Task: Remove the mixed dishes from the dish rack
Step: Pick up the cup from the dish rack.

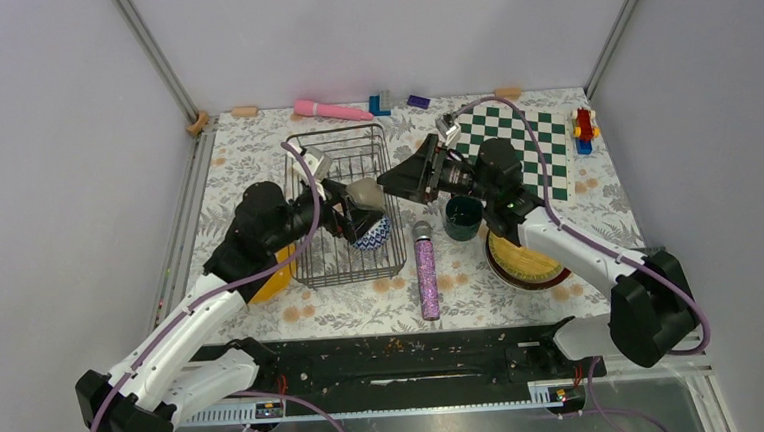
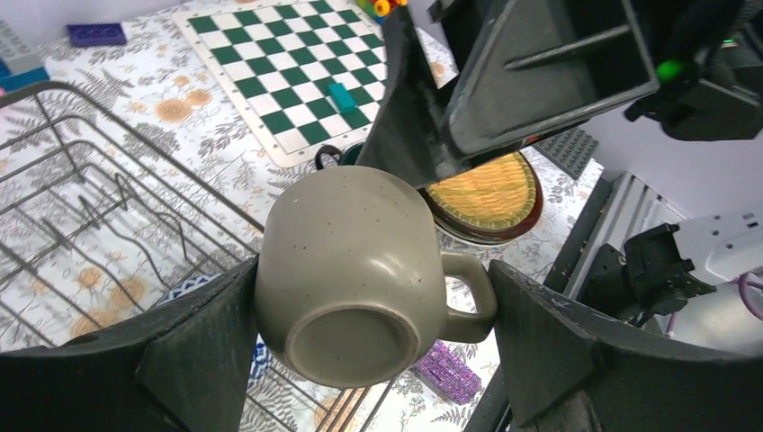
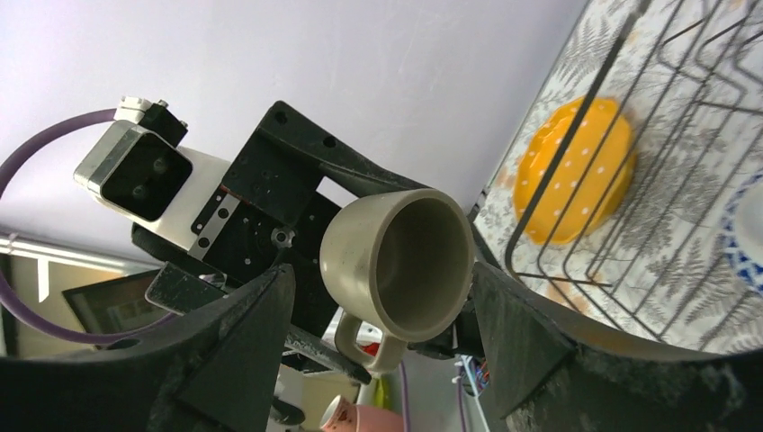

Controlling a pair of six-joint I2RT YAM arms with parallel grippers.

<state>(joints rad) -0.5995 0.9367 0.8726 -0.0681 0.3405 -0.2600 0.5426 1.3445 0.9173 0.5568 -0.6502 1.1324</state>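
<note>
Cup: we see the small greyish cup (image 1: 365,192) held in the air over the right edge of the dish rack (image 1: 339,158), with the patterned bowl (image 1: 371,237) below it inside the rack.
Left tool: the left tool (image 2: 373,283) grips the cup, one finger on its wall and the other against the handle.
Right tool: the right tool (image 3: 382,270) stands open with a finger on either side of the cup; we see a gap on one side.
Axis: the cup lies sideways, its mouth toward the right tool and its base toward the left wrist.
Nearer arm: both arms meet at the cup. We judge this a handover, with the right tool due to close across the rim.
Views: the right wrist shows the hollow mouth and the handle hanging down. The left wrist shows the base, the outer wall and the handle. The top view is too small to show the handle.
Bench: the dark teal mug (image 1: 463,216) and the stacked plates (image 1: 521,258) sit on the bench (image 1: 344,318), right of the rack.
</note>
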